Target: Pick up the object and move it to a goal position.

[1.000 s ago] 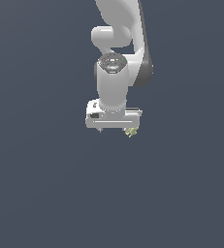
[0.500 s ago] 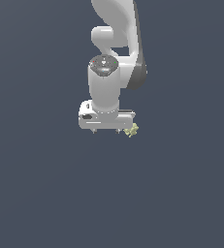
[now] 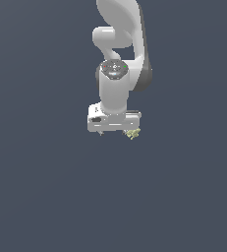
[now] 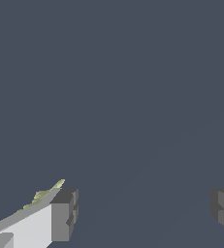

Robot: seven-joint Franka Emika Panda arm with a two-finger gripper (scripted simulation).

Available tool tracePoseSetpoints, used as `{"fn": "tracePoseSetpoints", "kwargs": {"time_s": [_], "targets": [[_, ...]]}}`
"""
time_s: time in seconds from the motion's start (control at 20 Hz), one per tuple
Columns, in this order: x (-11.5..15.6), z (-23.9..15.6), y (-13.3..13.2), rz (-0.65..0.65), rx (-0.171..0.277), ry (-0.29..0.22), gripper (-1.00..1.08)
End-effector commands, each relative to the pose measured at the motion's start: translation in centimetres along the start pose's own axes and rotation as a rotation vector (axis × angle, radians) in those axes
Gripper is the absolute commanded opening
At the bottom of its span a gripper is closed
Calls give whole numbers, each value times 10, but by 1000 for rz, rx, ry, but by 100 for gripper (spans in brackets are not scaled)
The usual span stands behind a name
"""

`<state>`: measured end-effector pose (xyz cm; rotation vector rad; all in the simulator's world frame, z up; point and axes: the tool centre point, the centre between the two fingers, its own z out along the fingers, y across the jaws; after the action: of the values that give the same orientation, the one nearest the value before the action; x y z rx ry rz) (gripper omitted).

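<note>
The object [image 3: 132, 133] is a small pale yellow-green jagged lump under the white hand, at its end toward the exterior view's right. My gripper [image 3: 114, 132] points down and is open, with nothing between its fingers. In the wrist view the two grey fingertips [image 4: 65, 213] stand far apart around my gripper's [image 4: 143, 210] empty gap. The object [image 4: 44, 193] shows only as a sliver on the outer side of one finger, not between the two. I cannot tell whether it touches that finger.
A plain dark grey-blue floor [image 3: 46, 197] fills both views. The white arm [image 3: 117, 44] rises above the hand toward the top of the exterior view.
The hand shifted a little toward the exterior view's left, then back. The object stays at the same spot by the hand's right end. The fingers stay open.
</note>
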<state>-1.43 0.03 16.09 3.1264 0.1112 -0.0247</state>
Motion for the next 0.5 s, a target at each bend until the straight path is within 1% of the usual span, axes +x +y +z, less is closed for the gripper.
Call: {"fn": "tracePoseSetpoints", "kwargs": {"time_s": [0.0,0.2,0.45], "targets": [[-7,8,-13,-45,0,1,100],[-24,24,-39,-142,1,5,100],[-52,46,-76,-284,3,11,100]]}}
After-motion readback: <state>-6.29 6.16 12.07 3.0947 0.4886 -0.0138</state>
